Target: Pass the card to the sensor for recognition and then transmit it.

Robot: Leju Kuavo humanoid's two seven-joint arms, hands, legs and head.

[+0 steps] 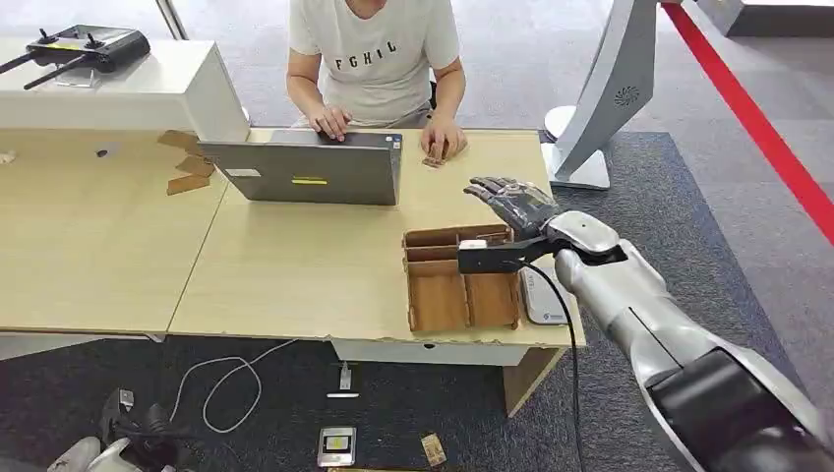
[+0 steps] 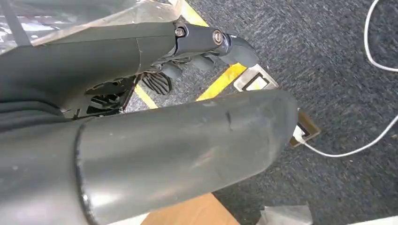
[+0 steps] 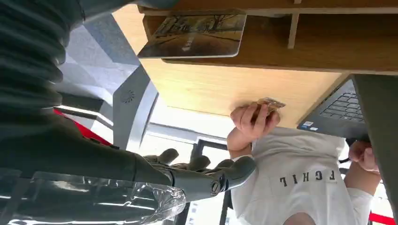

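Right hand hovers over counter near its right edge, fingers spread, holding nothing. Card lies flat in wooden tray, long axis along tray's wall. Left hand hangs, fingers' state unclear.

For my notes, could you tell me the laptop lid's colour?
Grey, clearest in the head view: laptop.

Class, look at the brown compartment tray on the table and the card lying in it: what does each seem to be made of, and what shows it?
Brown compartment tray: probably thin wood or fibreboard, matte, with flat slotted dividers and raw brown edges. Printed card: likely plastic, glossy, with rounded corners, a thin pale edge and a sheen over its picture.
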